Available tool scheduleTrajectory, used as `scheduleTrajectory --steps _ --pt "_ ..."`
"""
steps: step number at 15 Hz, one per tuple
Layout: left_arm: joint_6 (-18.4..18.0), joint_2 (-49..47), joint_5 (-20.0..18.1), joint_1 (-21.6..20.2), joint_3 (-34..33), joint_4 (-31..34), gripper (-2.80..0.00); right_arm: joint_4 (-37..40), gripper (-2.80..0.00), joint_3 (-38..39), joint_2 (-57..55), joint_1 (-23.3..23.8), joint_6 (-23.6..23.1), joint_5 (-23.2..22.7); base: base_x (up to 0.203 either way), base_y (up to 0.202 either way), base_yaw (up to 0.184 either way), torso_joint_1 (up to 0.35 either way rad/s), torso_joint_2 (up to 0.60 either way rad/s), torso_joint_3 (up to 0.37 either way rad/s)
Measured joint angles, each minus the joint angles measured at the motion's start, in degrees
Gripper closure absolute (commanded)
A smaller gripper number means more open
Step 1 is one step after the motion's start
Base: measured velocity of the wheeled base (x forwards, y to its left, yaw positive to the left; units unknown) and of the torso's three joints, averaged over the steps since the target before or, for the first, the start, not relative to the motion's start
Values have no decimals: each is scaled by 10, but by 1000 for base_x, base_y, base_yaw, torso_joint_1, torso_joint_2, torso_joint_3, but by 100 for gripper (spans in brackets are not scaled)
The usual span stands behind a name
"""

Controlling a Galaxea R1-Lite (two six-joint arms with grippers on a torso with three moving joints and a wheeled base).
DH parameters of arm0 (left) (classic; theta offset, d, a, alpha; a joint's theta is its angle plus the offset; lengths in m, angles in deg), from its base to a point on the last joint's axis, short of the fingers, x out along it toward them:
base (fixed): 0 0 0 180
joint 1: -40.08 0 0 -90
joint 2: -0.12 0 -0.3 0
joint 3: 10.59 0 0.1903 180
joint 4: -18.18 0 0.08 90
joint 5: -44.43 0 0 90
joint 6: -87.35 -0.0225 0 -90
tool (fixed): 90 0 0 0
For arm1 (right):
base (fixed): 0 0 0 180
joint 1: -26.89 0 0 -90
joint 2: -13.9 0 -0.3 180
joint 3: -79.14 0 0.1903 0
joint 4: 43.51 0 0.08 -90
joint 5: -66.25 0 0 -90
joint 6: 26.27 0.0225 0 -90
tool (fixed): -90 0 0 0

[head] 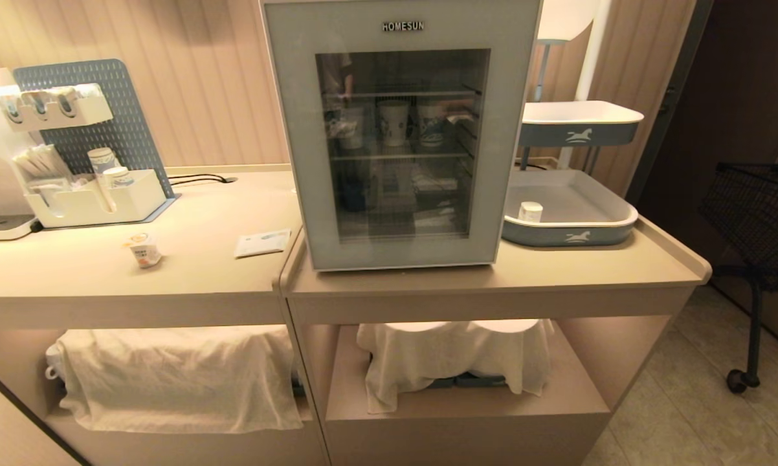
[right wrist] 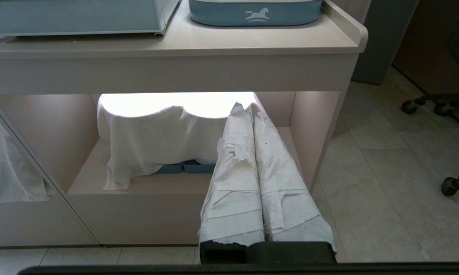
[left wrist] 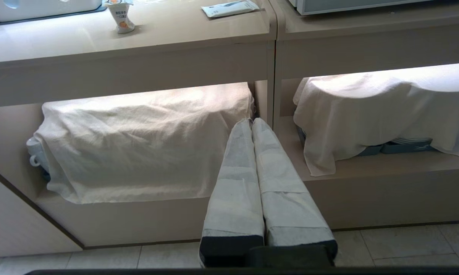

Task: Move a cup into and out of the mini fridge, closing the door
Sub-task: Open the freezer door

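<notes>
A: So, how far along is it?

B: Nothing looks begun. The cup (head: 144, 250) stands on the bench (head: 201, 259) at the left of the head frame, well apart from the mini fridge (head: 402, 129), whose door (head: 298, 162) sits flush shut.

A: And the arms?

B: Both low, in front of the shelves. The left gripper (left wrist: 252, 122) and right gripper (right wrist: 248, 110) each have their fingers pressed together on nothing.

A: Textures?

B: The cup is small, white and orange-labelled, with a wider lid. The fridge is boxy; its door is a matte grey-blue frame around glass, wire shelves behind. The fingers look wrapped in pale tape, the right gripper's possibly frayed. Loose white cloths (head: 175, 375) drape the shelves.
</notes>
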Motion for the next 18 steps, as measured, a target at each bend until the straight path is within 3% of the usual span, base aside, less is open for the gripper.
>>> scheduleTrajectory --steps 7,9,13,15,18 --pt "-7 0 -11 0 23 8 0 0 0 0 0 0 1 0 0 0 0 0 0 0" --pt "-6 0 -44 0 66 47 0 0 0 0 0 0 1 0 0 0 0 0 0 0" --pt "-4 -21 -125 0 199 203 0 0 0 0 0 0 1 0 0 0 0 0 0 0" --pt "0 -58 -134 0 249 239 0 0 0 0 0 0 1 0 0 0 0 0 0 0" --pt "4 -154 -113 0 335 243 0 0 0 0 0 0 1 0 0 0 0 0 0 0"
